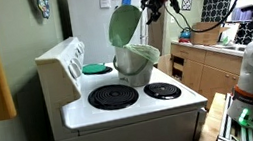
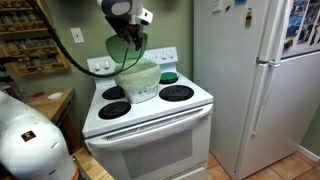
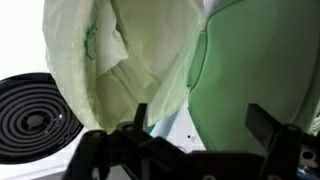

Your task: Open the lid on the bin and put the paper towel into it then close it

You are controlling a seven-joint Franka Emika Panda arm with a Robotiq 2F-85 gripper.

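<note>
The bin [image 1: 139, 68] stands on the white stove top between the burners and also shows in an exterior view [image 2: 140, 82]. A pale green liner bag [image 3: 100, 50] fills its mouth. The sage-green lid [image 1: 125, 25] is swung up, standing nearly upright on its hinge; it fills the right of the wrist view [image 3: 250, 60]. My gripper [image 1: 149, 6] is at the lid's upper edge, also seen in an exterior view [image 2: 130, 40]. In the wrist view its fingers [image 3: 203, 120] are spread wide, with the lid's edge between them. I cannot make out a paper towel.
Black coil burners [image 1: 113, 97] [image 3: 30, 115] lie around the bin. A flat teal dish [image 1: 96, 68] sits on the back burner. The stove's back panel [image 1: 65, 64] rises behind. A white fridge [image 2: 260, 80] stands beside the stove, with a counter and cabinets [image 1: 206, 64] nearby.
</note>
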